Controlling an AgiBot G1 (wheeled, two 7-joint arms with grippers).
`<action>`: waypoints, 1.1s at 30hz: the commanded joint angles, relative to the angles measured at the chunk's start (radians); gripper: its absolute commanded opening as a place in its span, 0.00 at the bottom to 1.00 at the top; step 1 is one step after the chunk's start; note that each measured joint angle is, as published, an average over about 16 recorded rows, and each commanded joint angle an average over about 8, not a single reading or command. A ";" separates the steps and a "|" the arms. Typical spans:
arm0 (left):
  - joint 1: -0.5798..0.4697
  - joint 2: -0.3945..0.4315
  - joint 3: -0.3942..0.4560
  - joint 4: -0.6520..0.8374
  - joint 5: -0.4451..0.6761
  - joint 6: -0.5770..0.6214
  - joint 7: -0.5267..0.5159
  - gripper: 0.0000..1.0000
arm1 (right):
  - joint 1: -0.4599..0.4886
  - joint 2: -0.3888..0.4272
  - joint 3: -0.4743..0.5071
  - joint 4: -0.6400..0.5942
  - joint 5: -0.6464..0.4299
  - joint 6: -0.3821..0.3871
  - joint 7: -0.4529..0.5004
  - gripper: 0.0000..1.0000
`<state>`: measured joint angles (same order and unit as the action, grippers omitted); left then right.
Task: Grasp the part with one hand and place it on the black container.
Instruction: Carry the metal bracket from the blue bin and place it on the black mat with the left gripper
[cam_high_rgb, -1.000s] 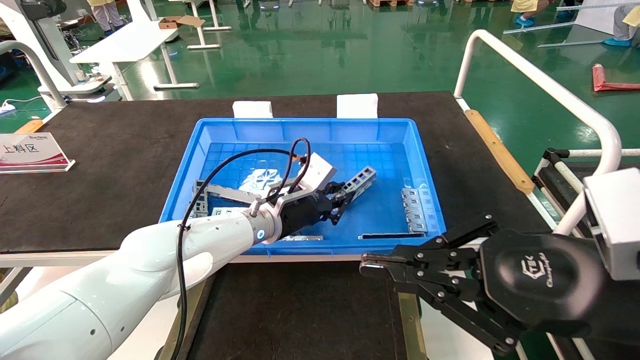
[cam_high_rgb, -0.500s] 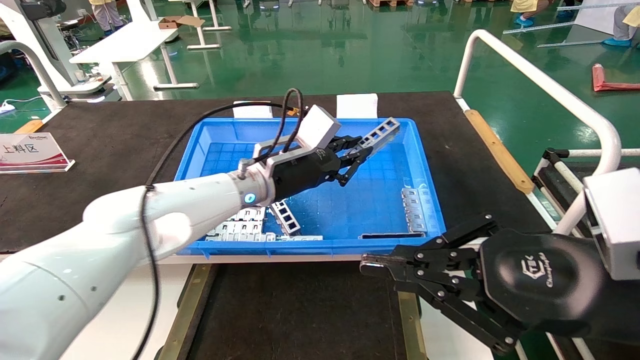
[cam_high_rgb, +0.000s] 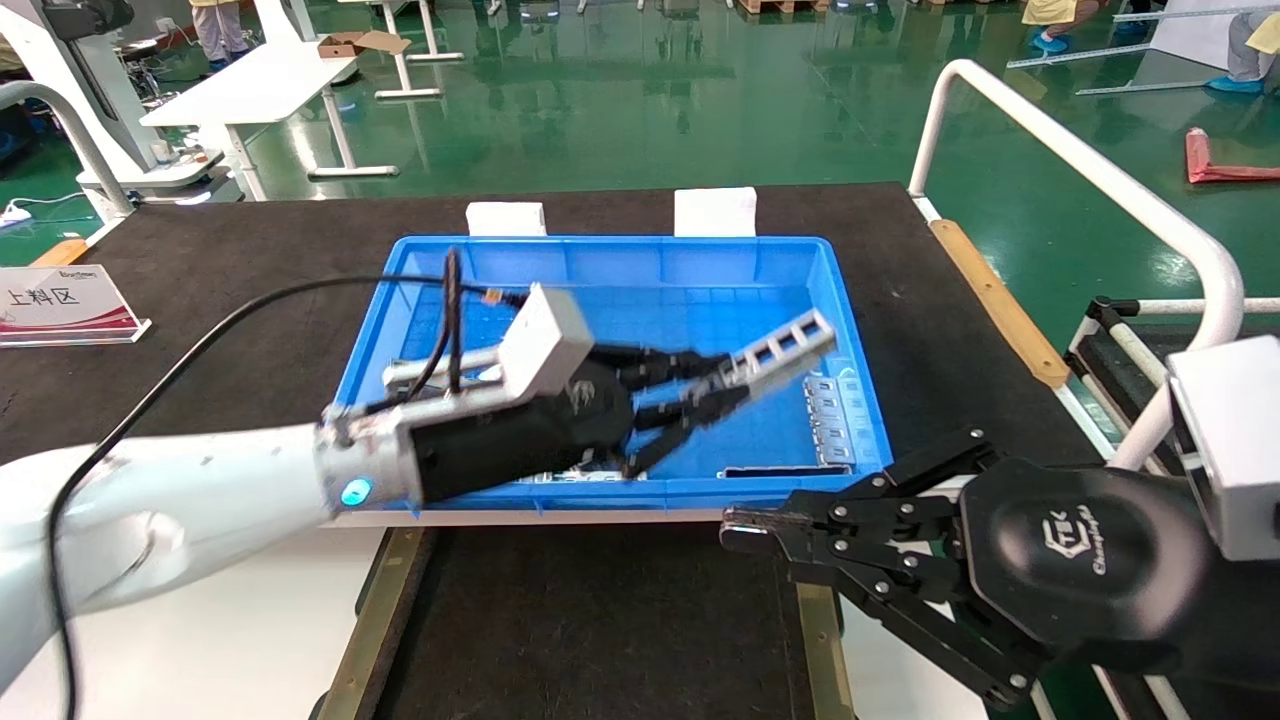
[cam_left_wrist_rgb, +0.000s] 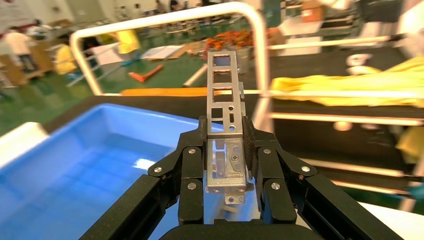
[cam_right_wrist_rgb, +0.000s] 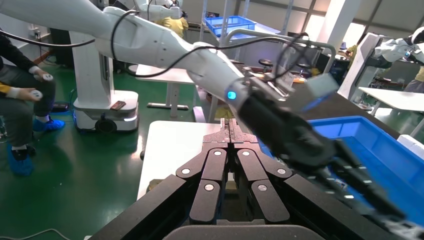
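While clamped by left gripper (cam_high_rgb: 712, 390), part (cam_high_rgb: 785, 350) hangs above crate (cam_high_rgb: 600, 262)

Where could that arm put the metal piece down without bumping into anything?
The black tray nearest the robot looks bare between its brass rails, though the right gripper hangs shut by its right rail. The blue crate has open floor along its far wall. Its near and right sides are crowded with metal plates. The left gripper holds the metal bar over the crate.
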<state>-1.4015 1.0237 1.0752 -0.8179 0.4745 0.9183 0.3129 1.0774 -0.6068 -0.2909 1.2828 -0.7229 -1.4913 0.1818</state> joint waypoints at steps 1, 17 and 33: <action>0.021 -0.041 0.002 -0.063 -0.009 0.014 -0.023 0.00 | 0.000 0.000 0.000 0.000 0.000 0.000 0.000 0.00; 0.346 -0.280 0.037 -0.506 -0.047 -0.295 -0.064 0.00 | 0.000 0.000 -0.001 0.000 0.001 0.000 -0.001 0.00; 0.542 -0.141 0.005 -0.390 -0.140 -0.543 -0.052 0.00 | 0.000 0.001 -0.002 0.000 0.001 0.001 -0.001 0.00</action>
<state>-0.8646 0.8872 1.0812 -1.2024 0.3395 0.3785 0.2640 1.0778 -0.6060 -0.2929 1.2828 -0.7215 -1.4904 0.1808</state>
